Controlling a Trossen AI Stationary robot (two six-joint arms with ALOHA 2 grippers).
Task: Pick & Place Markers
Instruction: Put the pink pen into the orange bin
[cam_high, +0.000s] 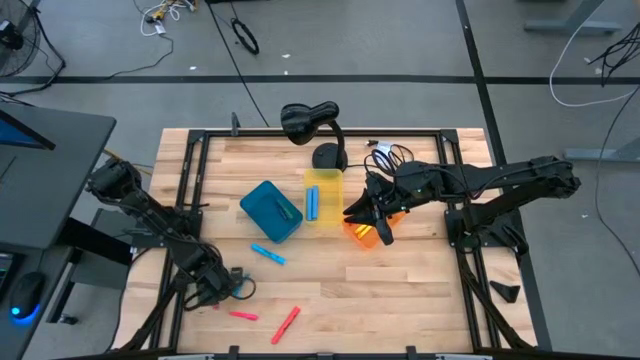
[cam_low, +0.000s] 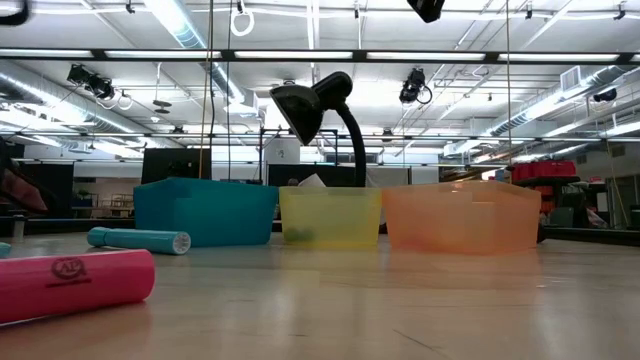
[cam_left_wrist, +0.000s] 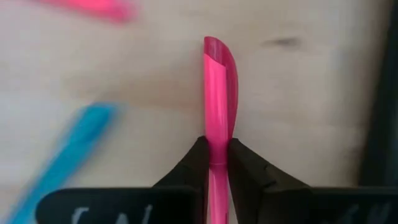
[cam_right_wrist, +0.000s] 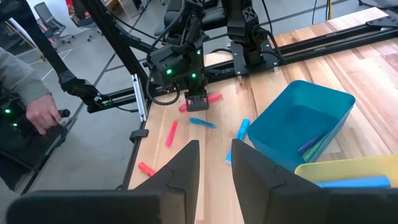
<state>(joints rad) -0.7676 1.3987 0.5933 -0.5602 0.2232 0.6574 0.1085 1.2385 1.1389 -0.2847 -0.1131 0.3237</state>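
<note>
markers lie scattered over the wooden counter (cam_high: 400, 290): in the high view a pink marker (cam_high: 285, 323) and a smaller pink one (cam_high: 243, 315) lie near the front edge, a light blue marker (cam_high: 267, 254) lies just in front of the blue bin (cam_high: 270, 210), and two more blue markers rest inside the yellow bin (cam_high: 323, 196). the left end effector (cam_high: 222, 283) is down at the counter's front left corner; its wrist view shows the two dark fingers (cam_left_wrist: 245, 174) pressed together on a bright pink marker (cam_left_wrist: 217, 106), pinching it near its lower part while the slanted tip points away over the wood. the right end effector (cam_high: 365, 212) hangs over the orange bin (cam_high: 365, 235) beside the yellow one, its fingers (cam_right_wrist: 180, 171) a small gap apart with nothing seen between them. a black desk lamp (cam_high: 312, 125) stands at the back of the counter behind the bins. in the low view a pink marker (cam_low: 70, 285) lies close by, with a small round logo near its middle whose letters are too blurred to read. a person's hand (cam_right_wrist: 43, 115) and grey sleeve show beyond the counter in the right wrist view.
</note>
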